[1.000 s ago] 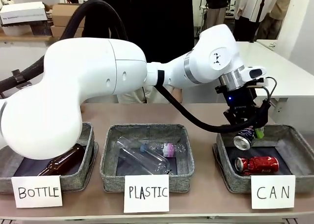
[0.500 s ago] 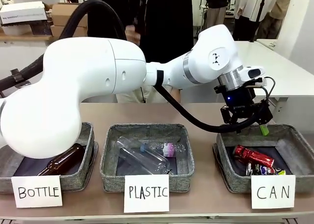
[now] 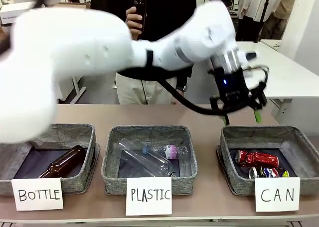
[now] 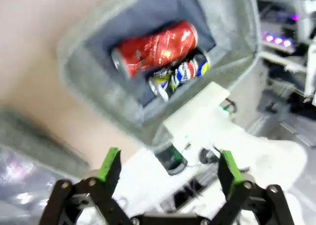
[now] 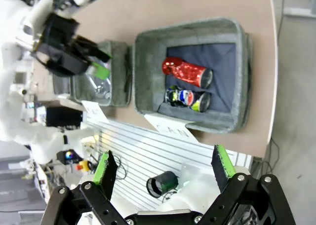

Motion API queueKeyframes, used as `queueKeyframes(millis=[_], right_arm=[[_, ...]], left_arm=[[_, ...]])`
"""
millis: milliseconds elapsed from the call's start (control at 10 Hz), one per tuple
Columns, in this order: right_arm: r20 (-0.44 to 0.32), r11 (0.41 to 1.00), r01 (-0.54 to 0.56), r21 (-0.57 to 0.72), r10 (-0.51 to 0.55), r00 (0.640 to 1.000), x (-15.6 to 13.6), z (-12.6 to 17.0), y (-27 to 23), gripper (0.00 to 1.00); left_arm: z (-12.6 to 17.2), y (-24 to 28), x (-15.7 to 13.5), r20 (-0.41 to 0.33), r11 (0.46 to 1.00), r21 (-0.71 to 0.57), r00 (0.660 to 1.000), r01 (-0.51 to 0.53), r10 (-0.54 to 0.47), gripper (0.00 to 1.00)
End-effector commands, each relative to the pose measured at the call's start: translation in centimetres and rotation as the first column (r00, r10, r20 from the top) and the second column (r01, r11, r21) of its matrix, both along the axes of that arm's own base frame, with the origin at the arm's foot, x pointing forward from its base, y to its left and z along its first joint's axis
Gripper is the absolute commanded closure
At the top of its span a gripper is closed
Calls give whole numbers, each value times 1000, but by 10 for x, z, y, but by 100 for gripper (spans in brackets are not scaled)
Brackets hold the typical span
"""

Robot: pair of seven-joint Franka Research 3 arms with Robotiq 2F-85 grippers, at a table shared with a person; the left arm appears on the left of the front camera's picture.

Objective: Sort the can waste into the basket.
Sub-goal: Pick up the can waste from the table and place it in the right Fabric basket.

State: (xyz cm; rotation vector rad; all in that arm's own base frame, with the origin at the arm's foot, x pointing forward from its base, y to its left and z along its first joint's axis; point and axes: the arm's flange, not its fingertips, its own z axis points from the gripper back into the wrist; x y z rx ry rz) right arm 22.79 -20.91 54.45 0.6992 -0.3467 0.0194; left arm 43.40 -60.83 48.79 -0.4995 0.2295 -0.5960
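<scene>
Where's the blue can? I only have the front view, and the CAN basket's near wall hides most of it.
Observer: Inside the basket. The dark blue can lies on its side next to the red can.
Operator: Are they touching?
Observer: In the left wrist view they lie against each other, the blue one nearer the sign-side wall.
Operator: Is the left gripper holding anything?
Observer: No. The left gripper is open, with nothing between its green pads.
Operator: And the right one?
Observer: The right gripper is open too, looking down at the basket.
</scene>
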Motion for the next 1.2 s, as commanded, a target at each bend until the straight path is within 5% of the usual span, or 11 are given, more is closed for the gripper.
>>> queueKeyframes(millis=[0, 300, 500, 600, 800, 900, 1000, 1100], right_arm=[[24, 994, -104, -18, 104, 994, 37, 3, 41, 0], [146, 978, -204, 36, 197, 969, 94, 23, 145, 0], [122, 942, -196, 273, 169, 978, 124, 36, 218, 0], [53, 911, -146, 385, 137, 989, 135, 40, 240, 0], [-100, 856, -9, 517, 71, 993, 152, 44, 265, 0], [-156, 788, 25, 615, 91, 984, 156, 45, 268, 0], [-229, 775, 71, 628, 97, 969, 160, 42, 266, 0], [-293, 777, 61, 627, 162, 942, 157, 39, 264, 0]], left_arm=[[76, 103, -37, -66, 983, -10, 981, -183, 182, 0], [157, 247, -78, -59, 869, -227, 897, -440, 439, 0], [186, 365, -88, -239, 762, -358, 842, -540, 485, 0], [186, 418, -89, -271, 723, -417, 835, -551, 479, 0], [163, 516, -73, -333, 719, -504, 876, -478, 350, 0], [143, 567, -47, -397, 732, -483, 865, -480, 306, 0], [120, 597, -25, -496, 740, -417, 814, -528, 301, 0], [99, 621, -4, -550, 724, -446, 800, -526, 242, 0]])
